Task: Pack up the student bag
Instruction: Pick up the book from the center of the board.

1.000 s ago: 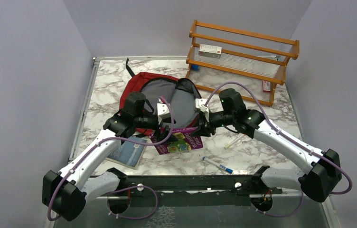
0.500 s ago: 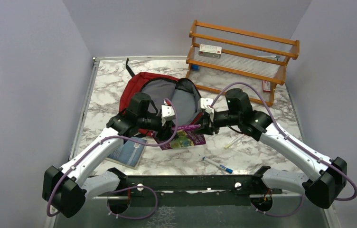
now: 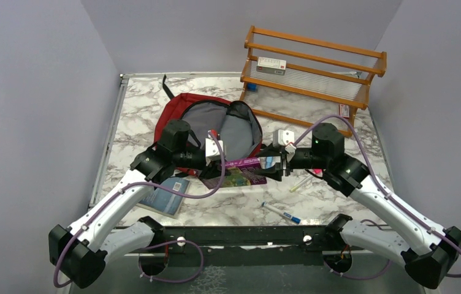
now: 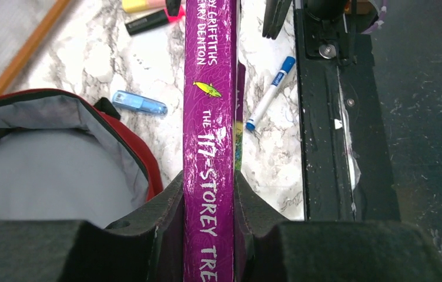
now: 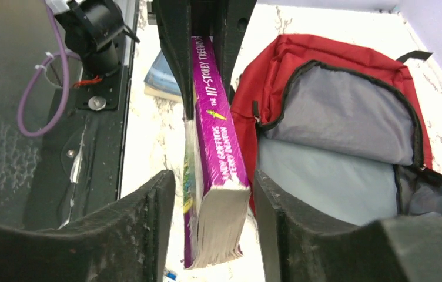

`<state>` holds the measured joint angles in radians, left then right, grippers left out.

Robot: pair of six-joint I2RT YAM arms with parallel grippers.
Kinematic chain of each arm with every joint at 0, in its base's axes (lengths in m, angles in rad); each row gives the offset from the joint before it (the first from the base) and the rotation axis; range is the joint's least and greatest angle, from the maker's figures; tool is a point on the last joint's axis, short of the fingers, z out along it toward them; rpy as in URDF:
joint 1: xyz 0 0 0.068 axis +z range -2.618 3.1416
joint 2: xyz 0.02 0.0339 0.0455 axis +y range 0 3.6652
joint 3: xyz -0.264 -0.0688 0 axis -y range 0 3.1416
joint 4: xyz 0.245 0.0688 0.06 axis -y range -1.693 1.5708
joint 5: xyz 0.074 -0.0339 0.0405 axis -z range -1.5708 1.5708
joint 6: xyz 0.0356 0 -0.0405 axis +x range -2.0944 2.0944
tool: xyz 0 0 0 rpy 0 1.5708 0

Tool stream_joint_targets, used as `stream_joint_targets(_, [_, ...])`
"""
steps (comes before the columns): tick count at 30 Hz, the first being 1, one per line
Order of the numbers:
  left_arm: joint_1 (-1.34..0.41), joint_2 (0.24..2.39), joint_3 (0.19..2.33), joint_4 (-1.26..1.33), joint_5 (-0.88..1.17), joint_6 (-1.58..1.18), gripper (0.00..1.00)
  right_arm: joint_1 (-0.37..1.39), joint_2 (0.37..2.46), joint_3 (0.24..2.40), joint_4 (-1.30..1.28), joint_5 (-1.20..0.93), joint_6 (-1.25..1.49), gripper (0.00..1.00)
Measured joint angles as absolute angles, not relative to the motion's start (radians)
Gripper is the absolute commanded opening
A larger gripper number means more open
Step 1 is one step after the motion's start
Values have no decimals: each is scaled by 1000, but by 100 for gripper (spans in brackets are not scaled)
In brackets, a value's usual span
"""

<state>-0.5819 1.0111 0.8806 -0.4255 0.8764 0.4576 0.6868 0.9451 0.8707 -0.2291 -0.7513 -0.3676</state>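
Observation:
The student bag (image 3: 216,119) lies open at the table's back left, dark red with grey lining (image 5: 336,117). A purple paperback (image 3: 243,164) hangs spine-up just in front of the bag's mouth, between the two arms. My left gripper (image 3: 220,160) is shut on the book's left end, and its fingers (image 4: 168,202) press both sides of the spine (image 4: 210,117). My right gripper (image 3: 272,165) is open at the book's other end. Its jaws stand either side of the page block (image 5: 216,141) with a gap on each side. The colourful cover (image 5: 190,176) hangs loose.
A wooden rack (image 3: 314,79) with a small box (image 3: 271,65) stands at the back right. A blue book (image 3: 165,195) lies under the left arm. A blue-capped marker (image 3: 282,214), highlighters (image 3: 303,182) and a small blue item (image 4: 139,103) lie on the marble. The black rail (image 3: 246,236) runs along the near edge.
The left gripper has closed on the book. The right gripper has let go of it, opened and risen a little. The book now hangs level, spine-up.

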Motion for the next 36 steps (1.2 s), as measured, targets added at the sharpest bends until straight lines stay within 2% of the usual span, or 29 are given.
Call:
stream_joint_targets(3, [-578, 971, 879, -420, 873, 457, 0, 686, 899, 841, -172, -752, -329, 64])
stream_joint_targets(9, [-577, 907, 874, -366, 871, 435, 0, 686, 887, 810, -109, -765, -289, 68])
stream_joint_targets(15, [-577, 894, 871, -303, 876, 397, 0, 686, 892, 745, -26, -767, -257, 66])
stream_joint_targets(25, [-577, 878, 858, -247, 912, 355, 0, 686, 950, 738, 60, -793, -219, 38])
stream_joint_targets(28, [-577, 873, 853, -241, 916, 352, 0, 686, 956, 738, 67, -804, -213, 24])
stream_joint_targets(30, [-575, 871, 845, -231, 916, 348, 0, 686, 958, 738, 67, -810, -210, 9])
stream_joint_targets(31, [-575, 870, 842, -228, 916, 347, 2, 686, 960, 738, 66, -811, -207, 2])
stream_joint_targets(34, [-575, 870, 840, -224, 911, 334, 25, 686, 962, 738, 66, -809, -201, 1])
stream_joint_targets(36, [-574, 870, 839, -219, 898, 316, 48, 686, 960, 738, 67, -788, -181, 1])
